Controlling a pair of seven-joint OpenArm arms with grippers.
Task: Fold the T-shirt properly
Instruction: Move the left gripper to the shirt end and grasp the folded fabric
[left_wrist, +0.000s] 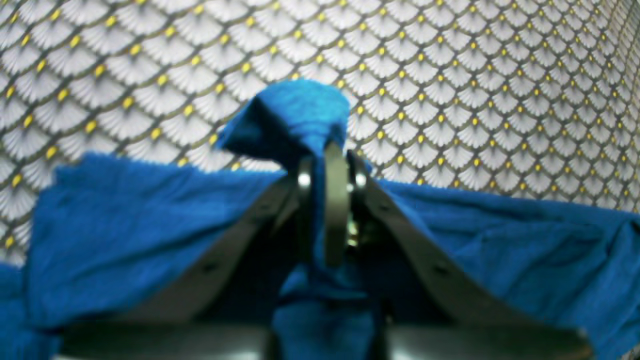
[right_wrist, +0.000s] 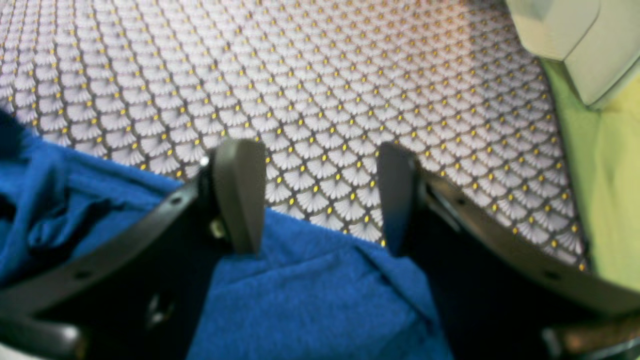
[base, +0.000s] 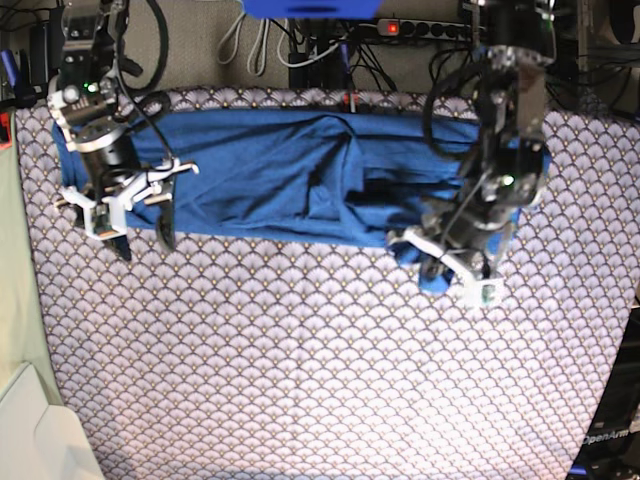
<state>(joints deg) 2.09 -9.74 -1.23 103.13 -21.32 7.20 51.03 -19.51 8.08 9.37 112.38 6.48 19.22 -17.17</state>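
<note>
The blue T-shirt lies spread in a long band across the far part of the table. On the right of the base view my left gripper is shut on a bunched bit of the shirt's near right edge. The left wrist view shows the pinched cloth sticking up past the closed fingertips, with more shirt hanging to both sides. My right gripper hovers at the shirt's near left edge. It is open: its two fingers stand wide apart over the shirt's edge, with nothing between them.
The grey scallop-patterned tablecloth covers the whole table. A white box sits off the near left corner on a pale green surface. Cables and a power strip run behind the far edge.
</note>
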